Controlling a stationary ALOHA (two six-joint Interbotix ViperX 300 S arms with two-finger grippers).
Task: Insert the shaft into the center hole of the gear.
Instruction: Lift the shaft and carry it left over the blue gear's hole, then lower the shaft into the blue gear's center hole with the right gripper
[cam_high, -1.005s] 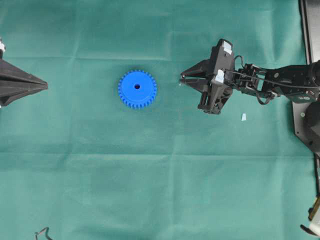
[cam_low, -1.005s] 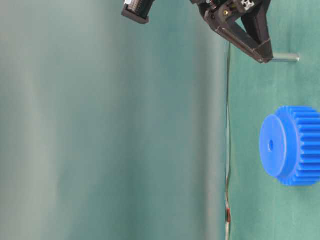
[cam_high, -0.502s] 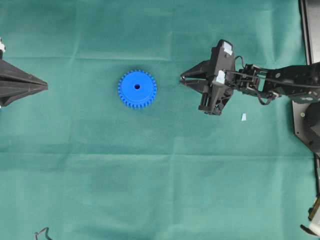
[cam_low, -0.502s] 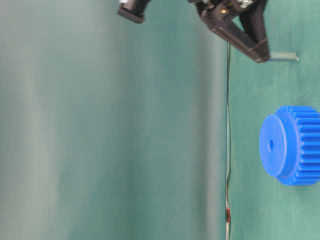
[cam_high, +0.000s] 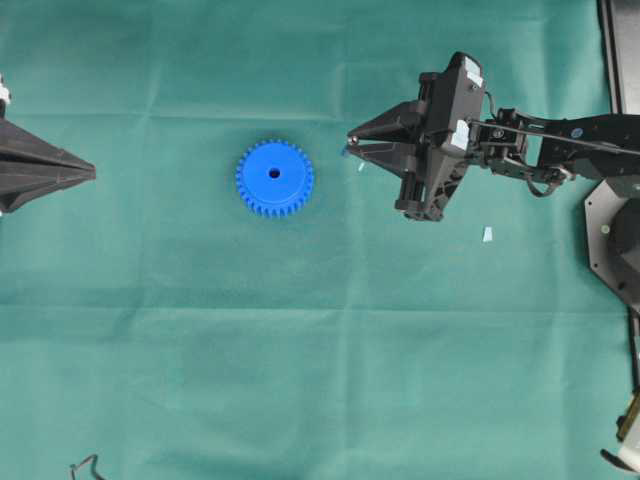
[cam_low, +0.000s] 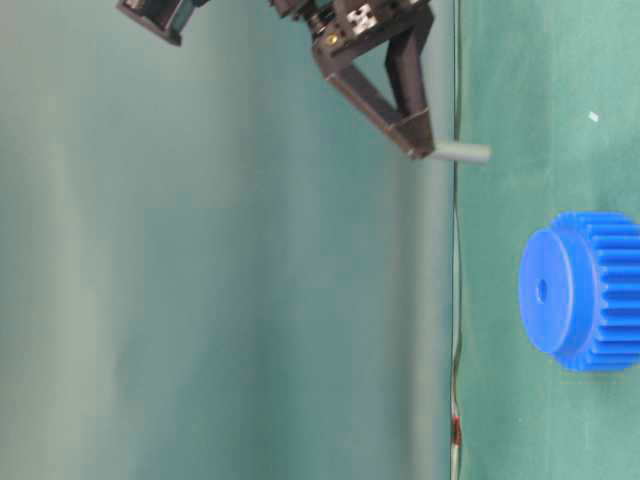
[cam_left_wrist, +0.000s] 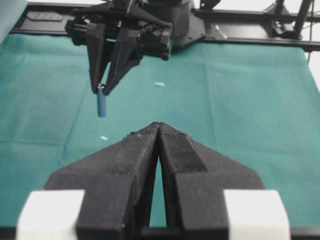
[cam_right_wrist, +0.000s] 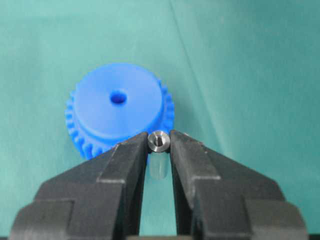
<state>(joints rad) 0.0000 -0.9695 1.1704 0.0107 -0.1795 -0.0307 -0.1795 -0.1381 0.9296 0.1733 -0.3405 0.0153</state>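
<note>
The blue gear (cam_high: 275, 178) lies flat on the green cloth, its dark center hole (cam_high: 274, 173) facing up. To its right my right gripper (cam_high: 349, 142) is shut on the shaft (cam_right_wrist: 159, 141), a short silvery pin held upright by its top end. The table-level view shows the shaft (cam_low: 462, 153) hanging in the air off the cloth, apart from the gear (cam_low: 585, 290). In the right wrist view the gear (cam_right_wrist: 117, 107) and its hole (cam_right_wrist: 118, 98) lie just beyond the fingertips. My left gripper (cam_high: 92, 173) rests shut and empty at the far left.
A small pale scrap (cam_high: 487, 234) lies on the cloth below the right arm, and a tiny fleck (cam_high: 361, 167) sits near the right fingertips. A black frame (cam_high: 610, 60) runs along the right edge. A thin cable end (cam_high: 85, 466) shows at bottom left.
My right gripper has lifted the shaft off the cloth and shifted a little toward the gear. The gear and the left gripper have not moved.
</note>
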